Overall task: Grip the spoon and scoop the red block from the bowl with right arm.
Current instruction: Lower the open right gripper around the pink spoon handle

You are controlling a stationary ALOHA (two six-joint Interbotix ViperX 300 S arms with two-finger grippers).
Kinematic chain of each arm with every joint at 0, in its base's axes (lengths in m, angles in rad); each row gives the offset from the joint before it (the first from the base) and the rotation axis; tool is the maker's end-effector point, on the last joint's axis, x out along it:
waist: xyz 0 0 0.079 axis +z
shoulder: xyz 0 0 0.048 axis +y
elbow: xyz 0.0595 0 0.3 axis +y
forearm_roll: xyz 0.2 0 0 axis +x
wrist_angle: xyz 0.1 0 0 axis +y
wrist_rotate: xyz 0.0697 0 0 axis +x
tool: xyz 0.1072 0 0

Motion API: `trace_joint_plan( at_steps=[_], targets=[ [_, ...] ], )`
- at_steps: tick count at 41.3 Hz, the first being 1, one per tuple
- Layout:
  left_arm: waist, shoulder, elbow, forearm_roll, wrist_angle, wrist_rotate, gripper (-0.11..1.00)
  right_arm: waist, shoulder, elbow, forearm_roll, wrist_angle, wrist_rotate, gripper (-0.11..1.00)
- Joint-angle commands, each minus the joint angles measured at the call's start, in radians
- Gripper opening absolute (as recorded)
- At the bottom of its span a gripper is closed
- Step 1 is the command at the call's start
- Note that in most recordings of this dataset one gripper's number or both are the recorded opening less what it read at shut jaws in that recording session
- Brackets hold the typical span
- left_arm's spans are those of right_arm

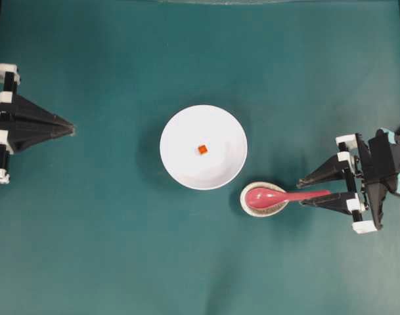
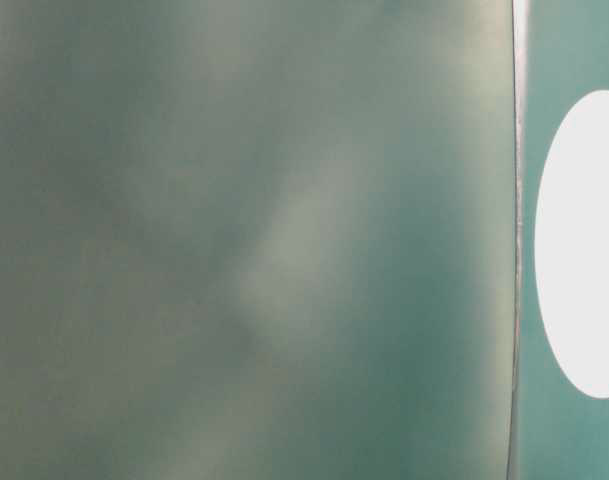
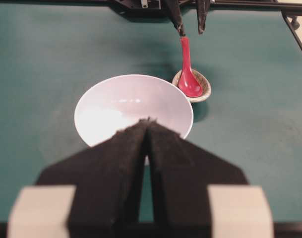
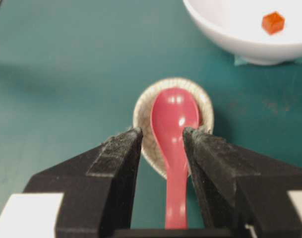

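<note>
A dark teal table fills the scene, and on it the spoon lies with its pink-red scoop resting in a small speckled beige dish and its handle pointing toward the right arm. The right gripper stands with its jaws apart, one finger on each side of the handle; the right wrist view shows a gap on both sides, so the spoon is not clamped. Just beside the dish, up and to the left in the overhead view, sits the bowl, with the red block near its middle. The left gripper rests well apart at the left edge, its fingers pressed together. The table-level view is almost wholly blurred green, with only a white cut-off oval at its right edge
</note>
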Motion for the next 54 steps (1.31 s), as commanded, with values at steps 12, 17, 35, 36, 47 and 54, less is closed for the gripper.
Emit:
trace_joint_plan(
  at_steps=[12, 17, 35, 36, 47, 54],
  targets=[
    [0.0, 0.009, -0.025, 0.003, 0.011, 0.002, 0.0, 0.031, 0.152, 0.005, 0.012, -0.118, -0.002, 0.46],
    [0.002, 0.011, -0.025, 0.003, 0.017, 0.002, 0.0, 0.032, 0.179, 0.012, 0.012, -0.144, -0.002, 0.46],
    [0.002, 0.011, -0.025, 0.003, 0.02, 0.005, 0.0, 0.032, 0.244, 0.018, 0.012, -0.181, -0.002, 0.46],
    [0.002, 0.011, -0.023, 0.003, 0.021, 0.005, 0.0, 0.031, 0.247, 0.018, 0.012, -0.184, -0.002, 0.46],
    [0.002, 0.011, -0.023, 0.003, 0.029, 0.006, 0.0, 0.049, 0.285, 0.018, 0.012, -0.219, -0.003, 0.46],
    [0.002, 0.011, -0.025, 0.003, 0.035, 0.006, 0.0, 0.055, 0.293, 0.02, 0.012, -0.229, -0.002, 0.46]
  ],
)
